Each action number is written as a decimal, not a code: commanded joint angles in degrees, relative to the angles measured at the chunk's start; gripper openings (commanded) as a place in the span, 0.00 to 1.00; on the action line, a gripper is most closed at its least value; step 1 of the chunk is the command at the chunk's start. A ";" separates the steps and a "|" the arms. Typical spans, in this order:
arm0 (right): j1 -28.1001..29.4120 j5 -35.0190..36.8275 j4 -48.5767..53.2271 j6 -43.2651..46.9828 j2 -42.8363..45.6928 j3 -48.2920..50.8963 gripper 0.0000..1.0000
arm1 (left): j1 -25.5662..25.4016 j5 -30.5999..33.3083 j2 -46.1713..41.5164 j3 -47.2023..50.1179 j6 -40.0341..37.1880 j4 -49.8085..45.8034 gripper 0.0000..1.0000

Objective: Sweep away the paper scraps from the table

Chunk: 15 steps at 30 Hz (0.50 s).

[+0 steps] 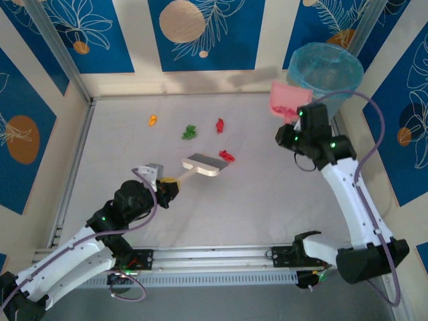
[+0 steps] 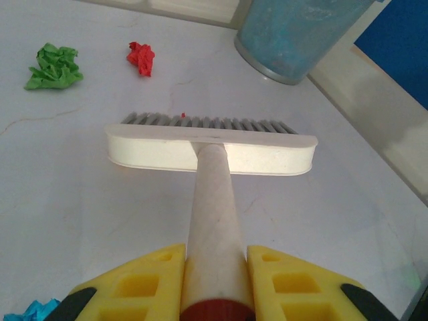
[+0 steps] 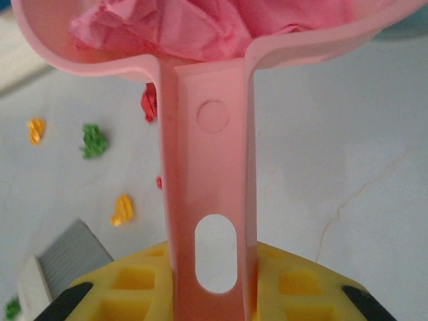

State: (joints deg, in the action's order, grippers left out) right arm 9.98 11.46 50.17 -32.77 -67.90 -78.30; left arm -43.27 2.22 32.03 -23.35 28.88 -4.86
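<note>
At lower left of the overhead view, the left gripper (image 2: 215,284) is clamped on the cream plastic brush (image 1: 206,164). Its bristles should press flat on the white table (image 1: 254,207) and herd the crumpled paper scraps lying around centre: orange (image 1: 152,120), green (image 1: 189,132), red (image 1: 219,125), red (image 1: 227,156). At upper right, the right gripper (image 3: 208,287) pinches the pink plastic dustpan (image 1: 287,100), loaded with pink wads (image 3: 200,23). I judge it should tip well over the rim of the translucent blue bin (image 1: 326,70). No writing is legible.
</note>
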 commanded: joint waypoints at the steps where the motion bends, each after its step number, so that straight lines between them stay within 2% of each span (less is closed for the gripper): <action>1: -6.80 -10.80 3.62 0.82 -4.41 -6.88 0.00 | -0.50 -1.60 -1.95 2.64 -1.90 5.69 0.00; 8: -19.71 -33.71 -1.05 -8.14 -18.91 -22.91 0.00 | -0.59 -0.48 -4.78 4.95 -2.02 6.46 0.00; 15: -24.37 -45.99 -13.52 -24.33 -26.70 -27.98 0.00 | -0.59 0.15 -4.96 5.89 -0.99 7.02 0.00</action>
State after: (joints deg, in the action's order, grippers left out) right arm -13.37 -24.21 43.29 -47.99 -93.25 -104.03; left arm -43.42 1.76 27.86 -17.72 27.97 -2.09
